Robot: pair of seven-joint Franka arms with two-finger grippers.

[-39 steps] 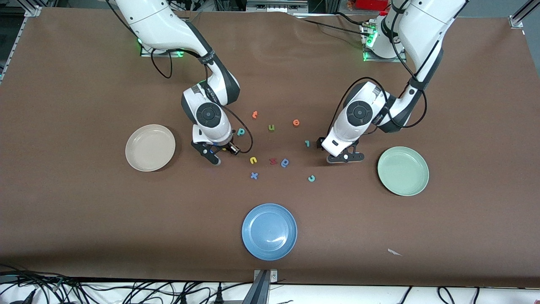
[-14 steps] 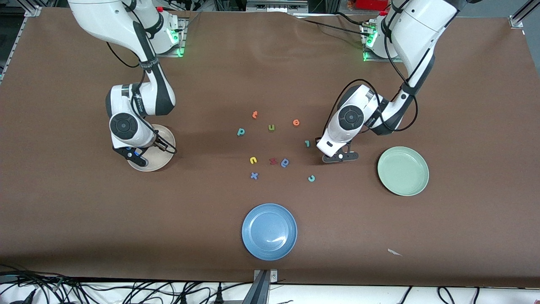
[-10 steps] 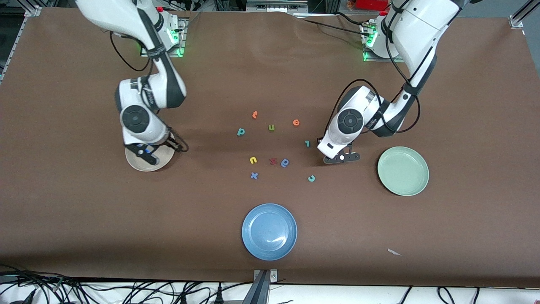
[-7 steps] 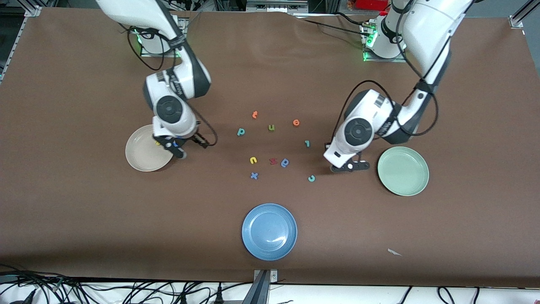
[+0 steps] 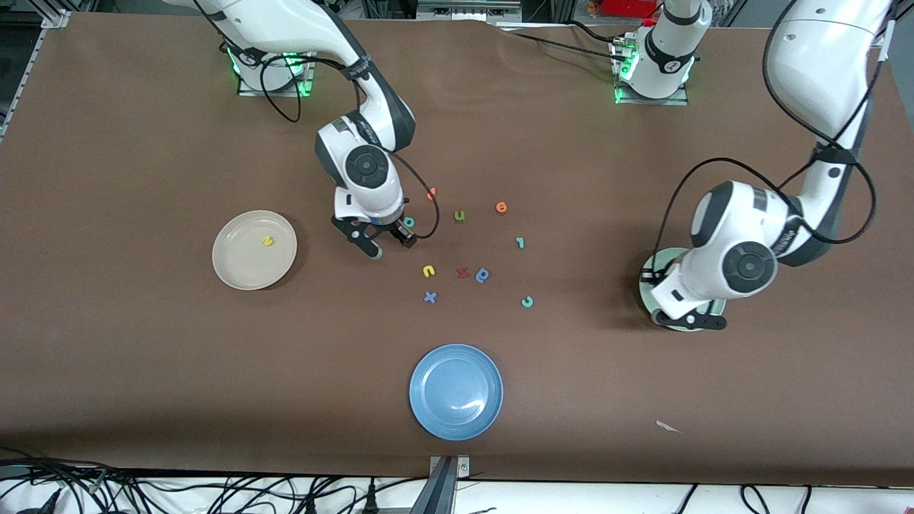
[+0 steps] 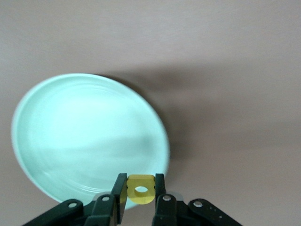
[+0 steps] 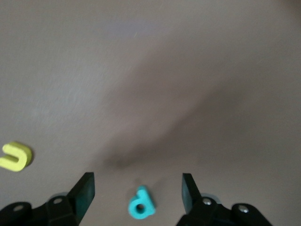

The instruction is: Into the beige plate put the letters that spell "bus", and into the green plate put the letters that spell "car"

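Note:
The beige plate holds the yellow "s". My right gripper hangs open just above the table, its fingers either side of the teal "b" and clear of it. The yellow "u" lies nearer the front camera. My left gripper is shut on the yellow "a", over the rim of the green plate. The teal "r" and teal "c" lie on the table.
Other letters lie mid-table: an orange one, an olive "u", an orange "e", a dark red zigzag, a blue looped letter and a blue "x". A blue plate sits near the front edge.
My right gripper left the yellow "s" in the beige plate and swung over to the teal "b". My left gripper carried the yellow "a" from beside the "r" to the green plate.

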